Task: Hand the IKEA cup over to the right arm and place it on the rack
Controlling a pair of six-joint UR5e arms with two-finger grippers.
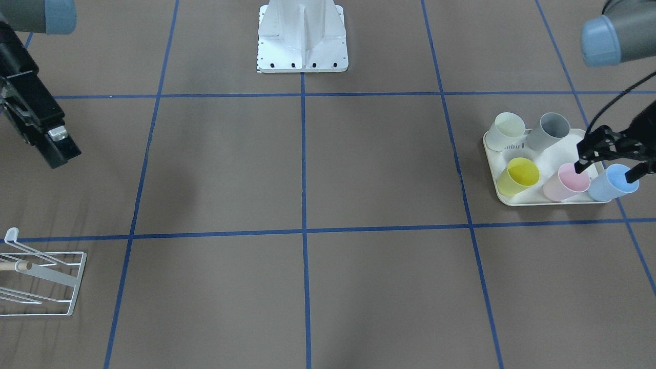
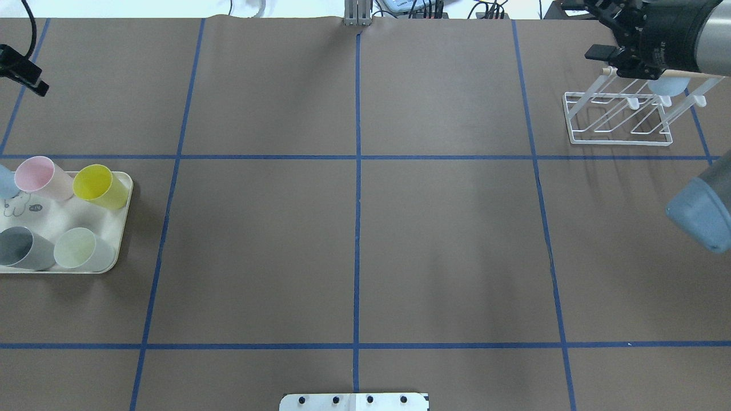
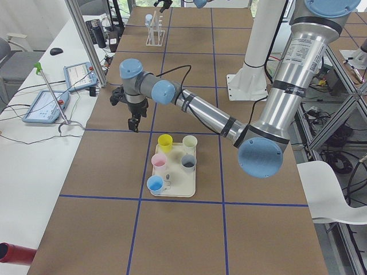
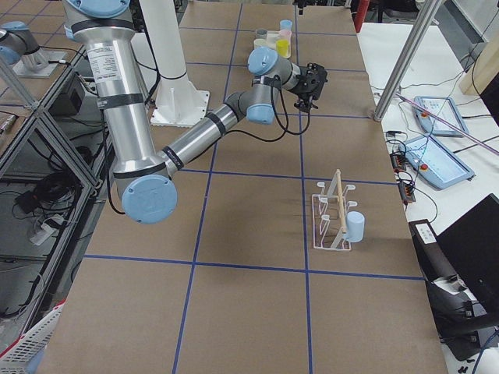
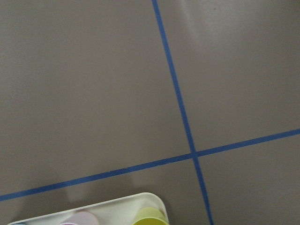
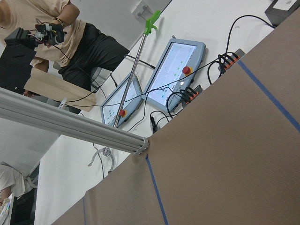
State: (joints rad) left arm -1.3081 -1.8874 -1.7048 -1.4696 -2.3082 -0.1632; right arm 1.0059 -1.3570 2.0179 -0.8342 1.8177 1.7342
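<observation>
Blue cup [image 4: 355, 226] sits on the rack [image 4: 335, 204]. Left gripper [image 1: 605, 173] gapes empty near the tray [image 1: 553, 156]; right gripper is open too.

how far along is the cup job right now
Done: one light-blue cup is on the rack. In hand: nothing. The right end effector is up away from the rack and empty, and the left end effector hangs open above the tray, gripping no cup. Left: five cups stand on that tray, so any further pick, handover and placing is not yet begun.
</observation>
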